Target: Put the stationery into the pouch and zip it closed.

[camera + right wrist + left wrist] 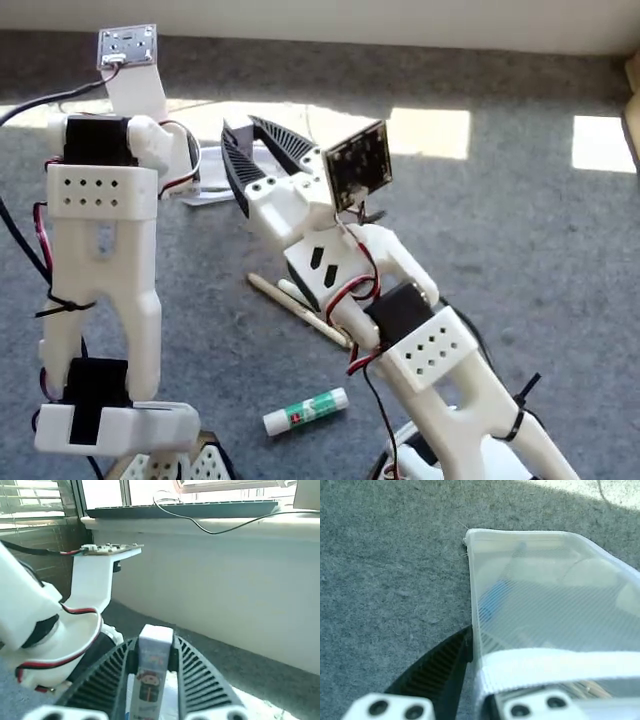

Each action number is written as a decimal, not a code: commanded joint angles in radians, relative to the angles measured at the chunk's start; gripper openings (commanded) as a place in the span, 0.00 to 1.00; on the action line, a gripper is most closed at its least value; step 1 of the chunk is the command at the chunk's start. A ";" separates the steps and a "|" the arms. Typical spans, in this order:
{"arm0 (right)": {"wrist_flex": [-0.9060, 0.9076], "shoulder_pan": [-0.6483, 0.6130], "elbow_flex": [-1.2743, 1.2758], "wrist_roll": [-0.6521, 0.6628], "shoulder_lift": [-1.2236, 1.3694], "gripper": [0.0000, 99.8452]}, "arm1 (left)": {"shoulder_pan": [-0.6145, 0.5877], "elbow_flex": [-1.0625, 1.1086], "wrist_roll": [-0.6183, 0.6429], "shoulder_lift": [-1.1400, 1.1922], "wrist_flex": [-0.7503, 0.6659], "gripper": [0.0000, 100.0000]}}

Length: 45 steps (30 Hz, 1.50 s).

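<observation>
Loading the pouch: one piece held over it, three more waiting.

The loading step is in hand. The right gripper has its jaws clamped on a white labelled stationery piece, raised beside the left arm, with the jaws only as far apart as the piece is wide. The left gripper appears to pinch the translucent pouch at its edge, one jaw pressed against the side. A glue stick, a wooden stick and a white stick lie on the grey carpet, not yet packed. The next move likely calls for lining the piece up with the pouch's mouth before letting go; the zip comes last.
</observation>
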 commanded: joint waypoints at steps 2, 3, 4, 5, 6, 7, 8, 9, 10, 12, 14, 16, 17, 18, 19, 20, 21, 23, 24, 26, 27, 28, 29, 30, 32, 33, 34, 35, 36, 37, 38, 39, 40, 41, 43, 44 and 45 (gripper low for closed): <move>-0.142 0.016 0.041 0.014 -0.044 0.00 | 0.001 -0.028 -0.009 -0.004 0.008 0.01; -0.165 0.016 0.056 0.014 -0.044 0.00 | 0.001 -0.028 -0.009 -0.004 0.008 0.01; -0.189 0.016 0.070 0.014 -0.044 0.00 | 0.001 -0.028 -0.009 -0.004 0.008 0.01; -0.211 0.016 0.084 0.014 -0.042 0.00 | 0.001 -0.028 -0.009 -0.004 0.008 0.01; -0.229 0.016 0.096 0.014 -0.042 0.00 | 0.001 -0.028 -0.009 -0.004 0.008 0.01; -0.245 0.016 0.110 0.014 -0.042 0.00 | 0.001 -0.028 -0.009 -0.002 0.008 0.01; -0.260 0.016 0.124 0.014 -0.042 0.00 | 0.001 -0.028 -0.009 -0.001 0.008 0.01; -0.274 0.016 0.136 0.014 -0.042 0.00 | 0.001 -0.028 -0.009 -0.001 0.008 0.01; -0.291 0.016 0.148 0.014 -0.042 0.00 | 0.001 -0.027 -0.009 0.001 0.008 0.01; -0.326 0.016 0.173 0.014 -0.042 0.00 | 0.001 -0.027 -0.009 0.001 0.008 0.01; -0.360 0.016 0.194 0.014 -0.042 0.00 | 0.001 -0.027 -0.009 0.001 0.008 0.01; -0.386 0.016 0.213 0.014 -0.042 0.00 | 0.001 -0.027 -0.009 0.001 0.008 0.01; -0.395 0.016 0.220 0.014 -0.042 0.00 | 0.001 -0.027 -0.009 0.001 0.009 0.01; -0.403 0.016 0.226 0.015 -0.042 0.00 | 0.001 -0.027 -0.009 0.002 0.009 0.01; -0.412 0.016 0.234 0.020 -0.042 0.00 | 0.001 -0.027 -0.009 0.002 0.009 0.01; -0.421 0.016 0.240 0.041 -0.042 0.00 | 0.001 -0.027 -0.009 0.002 0.009 0.01; -0.433 0.012 0.249 0.075 -0.042 0.00 | 0.001 -0.027 -0.009 0.002 0.009 0.01; -0.481 0.010 0.278 0.126 -0.042 0.00 | 0.001 -0.013 -0.009 -0.004 0.005 0.01; -0.513 0.010 0.295 0.140 -0.042 0.00 | 0.001 -0.004 -0.009 -0.004 0.003 0.01; -0.573 0.010 0.328 0.153 -0.042 0.00 | 0.001 0.005 -0.009 -0.004 0.003 0.01; -0.588 0.010 0.338 0.153 -0.042 0.00 | 0.001 0.007 -0.009 -0.004 0.002 0.01; -0.598 0.010 0.346 0.153 -0.042 0.00 | 0.001 0.007 -0.009 -0.004 0.002 0.01; -0.598 0.010 0.351 0.153 -0.042 0.00 | 0.001 0.005 -0.009 -0.004 0.002 0.01; -0.598 0.010 0.355 0.153 -0.042 0.00 | 0.001 0.005 -0.009 -0.005 0.002 0.01; -0.598 0.010 0.358 0.153 -0.042 0.00 | 0.001 0.005 -0.009 -0.005 0.002 0.01; -0.598 0.010 0.358 0.153 -0.042 0.00 | 0.001 0.005 -0.009 -0.005 0.002 0.01; -0.598 0.010 0.358 0.153 -0.042 0.00 | 0.001 0.005 -0.009 -0.005 0.002 0.01; -0.598 0.010 0.358 0.153 -0.042 0.00 | 0.001 0.005 -0.009 -0.005 0.002 0.01; -0.598 0.010 0.360 0.153 -0.042 0.00 | 0.001 0.005 -0.009 -0.005 0.002 0.01; -0.598 0.010 0.360 0.153 -0.042 0.01 | 0.001 0.005 -0.009 -0.005 0.002 0.01; -0.598 0.010 0.360 0.153 -0.042 0.01 | 0.001 0.005 -0.009 -0.005 0.002 0.01; -0.596 0.010 0.360 0.153 -0.042 0.01 | 0.001 0.007 -0.009 -0.005 0.002 0.01; -0.596 0.010 0.360 0.153 -0.042 0.01 | 0.001 0.007 -0.009 -0.005 0.002 0.01; -0.596 0.010 0.360 0.153 -0.042 0.01 | 0.001 0.007 -0.009 -0.005 0.002 0.01; -0.593 0.010 0.360 0.155 -0.042 0.01 | 0.001 0.007 -0.009 -0.005 0.002 0.01; -0.579 0.010 0.361 0.155 -0.042 0.02 | 0.001 0.007 -0.009 -0.005 0.002 0.01; -0.545 0.010 0.360 0.155 -0.042 0.04 | 0.001 0.007 -0.011 -0.005 0.002 0.01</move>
